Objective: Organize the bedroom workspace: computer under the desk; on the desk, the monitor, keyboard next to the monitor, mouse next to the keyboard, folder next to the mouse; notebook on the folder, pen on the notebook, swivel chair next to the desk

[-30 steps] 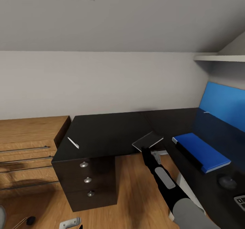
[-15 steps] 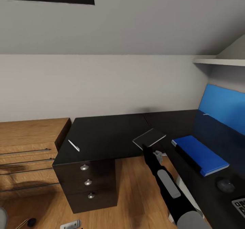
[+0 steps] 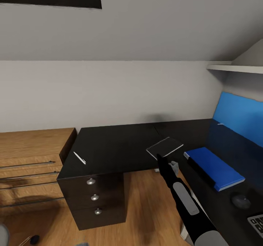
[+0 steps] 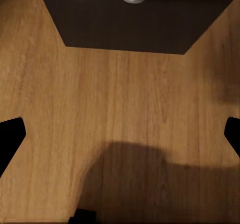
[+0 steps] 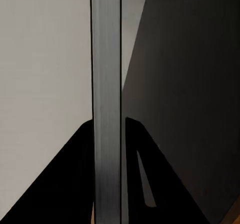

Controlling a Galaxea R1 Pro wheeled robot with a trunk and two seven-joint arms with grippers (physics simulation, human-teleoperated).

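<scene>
While I look for any lettering, I find none I can read: the notebook (image 3: 165, 148), the folder (image 3: 213, 168) and the keyboard (image 3: 258, 223) corner show no legible writing. My right arm reaches forward and up from the lower right of the head view, its right hand (image 3: 162, 161) clamped on the notebook's near edge. In the right wrist view the notebook (image 5: 106, 104) runs edge-on as a thin grey strip straight between the two dark fingers (image 5: 141, 179). From the head view it sits roughly flat over the surface (image 3: 109, 147), long axis slanting away to the right, just beside the blue folder. Whether it touches the surface I cannot tell. The mouse (image 3: 241, 202) lies near the folder, the keyboard on the near side of it. A pen (image 3: 79, 157) lies near the surface's left edge, pointing diagonally. My left hand (image 4: 120, 134) hangs over wooden floor (image 4: 120, 109), fingers spread wide, holding nothing.
</scene>
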